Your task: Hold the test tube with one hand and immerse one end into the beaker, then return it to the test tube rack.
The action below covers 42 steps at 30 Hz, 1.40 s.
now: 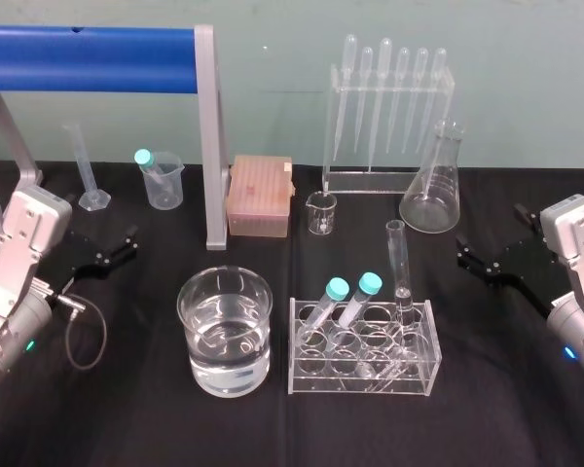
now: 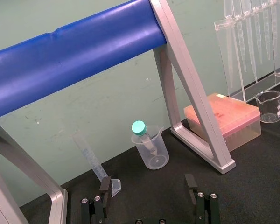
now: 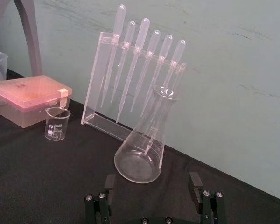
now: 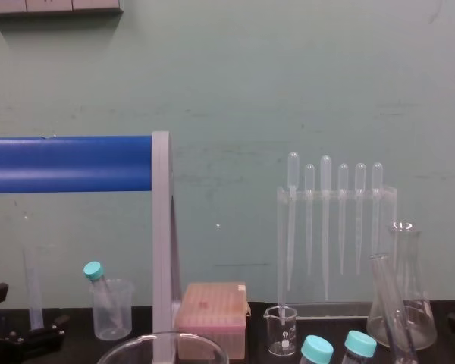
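You see the rim of the beaker (image 4: 133, 347) low at centre, and the test tube (image 4: 387, 297) leaning just right of two teal caps (image 4: 317, 349).

From here the table (image 1: 136, 418) reads black, as do both claws. Beyond my left claw (image 2: 148, 183) runs a blue bar (image 1: 88, 46) on grey legs (image 1: 214, 146). Toward the right claw (image 3: 152, 178) are a pink box (image 1: 259, 195), teal caps (image 1: 338, 288), and the clear test tube (image 1: 397, 258) and beaker (image 1: 225, 311).
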{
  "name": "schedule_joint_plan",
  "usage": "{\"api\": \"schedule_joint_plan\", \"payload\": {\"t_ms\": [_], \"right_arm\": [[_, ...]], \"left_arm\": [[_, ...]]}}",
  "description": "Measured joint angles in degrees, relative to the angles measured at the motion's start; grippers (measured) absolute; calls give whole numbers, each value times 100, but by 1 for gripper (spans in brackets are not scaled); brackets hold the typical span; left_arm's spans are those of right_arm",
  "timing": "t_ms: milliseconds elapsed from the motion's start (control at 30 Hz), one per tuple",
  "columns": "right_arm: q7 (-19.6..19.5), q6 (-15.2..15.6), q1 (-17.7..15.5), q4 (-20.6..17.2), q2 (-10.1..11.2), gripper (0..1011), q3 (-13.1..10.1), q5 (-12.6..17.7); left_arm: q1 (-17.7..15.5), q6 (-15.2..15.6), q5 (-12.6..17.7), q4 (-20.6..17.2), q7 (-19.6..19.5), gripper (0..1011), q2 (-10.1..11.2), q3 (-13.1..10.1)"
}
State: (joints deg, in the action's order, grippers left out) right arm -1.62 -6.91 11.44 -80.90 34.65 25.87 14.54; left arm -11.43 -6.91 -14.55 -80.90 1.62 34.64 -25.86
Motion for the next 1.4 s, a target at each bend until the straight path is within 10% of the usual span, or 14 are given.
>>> {"api": "schedule_joint_plan", "payload": {"t_ms": [1400], "right_arm": [[0,0,0,0,0,1000,0,1]], "left_arm": [[0,0,0,0,0,1000,0,0]]}}
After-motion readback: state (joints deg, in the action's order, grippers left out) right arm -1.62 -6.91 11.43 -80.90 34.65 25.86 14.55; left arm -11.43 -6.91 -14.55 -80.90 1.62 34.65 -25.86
